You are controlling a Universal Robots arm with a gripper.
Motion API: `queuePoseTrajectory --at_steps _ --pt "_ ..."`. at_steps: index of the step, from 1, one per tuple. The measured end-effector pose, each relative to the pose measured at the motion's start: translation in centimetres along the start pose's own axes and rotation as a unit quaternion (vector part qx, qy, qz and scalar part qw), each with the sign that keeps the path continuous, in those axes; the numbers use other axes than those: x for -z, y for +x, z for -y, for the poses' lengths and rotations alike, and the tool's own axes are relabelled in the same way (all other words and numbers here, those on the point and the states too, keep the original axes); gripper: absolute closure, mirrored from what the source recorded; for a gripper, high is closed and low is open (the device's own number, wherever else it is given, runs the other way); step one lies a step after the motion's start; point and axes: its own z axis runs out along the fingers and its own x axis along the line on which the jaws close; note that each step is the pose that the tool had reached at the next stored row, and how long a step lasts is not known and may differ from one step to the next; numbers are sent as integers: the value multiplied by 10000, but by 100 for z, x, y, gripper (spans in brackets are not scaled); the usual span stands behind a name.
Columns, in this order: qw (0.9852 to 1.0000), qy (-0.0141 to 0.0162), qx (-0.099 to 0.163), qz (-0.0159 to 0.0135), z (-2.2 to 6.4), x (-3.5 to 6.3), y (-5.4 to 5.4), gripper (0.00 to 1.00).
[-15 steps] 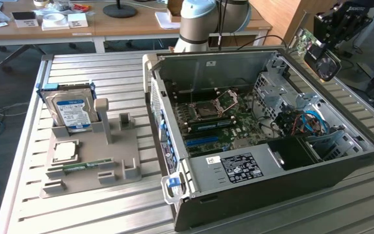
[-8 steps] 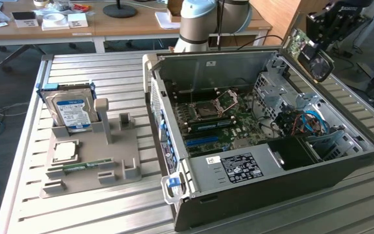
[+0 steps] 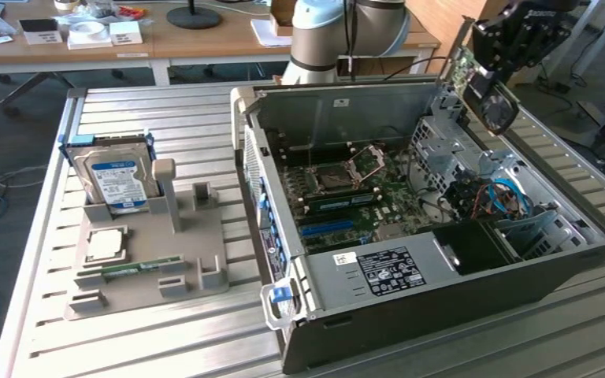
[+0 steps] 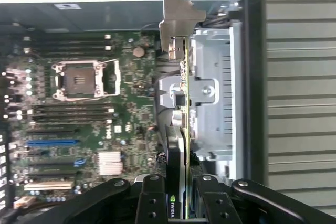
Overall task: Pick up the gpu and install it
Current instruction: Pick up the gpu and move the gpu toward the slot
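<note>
The gpu (image 3: 491, 98) hung edge-on in my gripper (image 4: 181, 205), pinched firmly between both fingers. I held it raised above the open computer case (image 3: 554, 272), over the drive cage (image 4: 212, 93) beside the motherboard (image 4: 94, 124), its silver bracket (image 4: 176, 19) pointing away from my wrist.

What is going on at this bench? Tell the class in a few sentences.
A robot arm's claw grips the gpu and holds it in the air over the open computer case. The card is not yet seated on the motherboard. A hard drive stands in a grey holder at the exterior view's left.
</note>
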Motion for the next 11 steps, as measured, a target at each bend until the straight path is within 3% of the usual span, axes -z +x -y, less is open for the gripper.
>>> queuePoseTrajectory --at_steps 11 --pt "10000 0 -1 0 18 7 342 73"
